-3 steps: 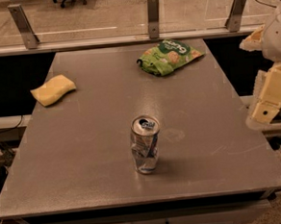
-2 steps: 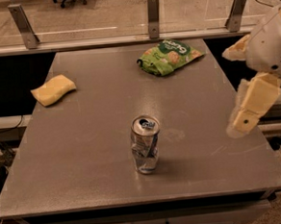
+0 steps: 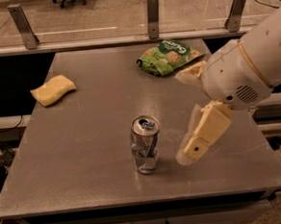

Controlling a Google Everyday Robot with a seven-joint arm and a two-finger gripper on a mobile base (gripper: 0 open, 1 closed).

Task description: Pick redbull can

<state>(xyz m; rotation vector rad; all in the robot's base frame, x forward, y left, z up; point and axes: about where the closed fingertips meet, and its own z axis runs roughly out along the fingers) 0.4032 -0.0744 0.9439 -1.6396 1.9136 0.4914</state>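
Observation:
The redbull can (image 3: pixel 145 145) stands upright on the grey table (image 3: pixel 84 137), near the front middle. It is slim, silver and blue, with dented sides and a silver top with a pull tab. My gripper (image 3: pixel 183 116) has come in from the right on a white arm and hangs just right of the can, apart from it. Its two cream fingers are spread open, one (image 3: pixel 191 74) high and one (image 3: pixel 204 133) low beside the can. It holds nothing.
A green snack bag (image 3: pixel 168 56) lies at the back right of the table. A yellow sponge (image 3: pixel 53 89) lies at the left. A rail with metal posts (image 3: pixel 153 14) runs behind the table. The table's front edge is close below the can.
My arm and gripper have moved left from beyond the table's right edge to just beside the can. The can, bag and sponge have not moved.

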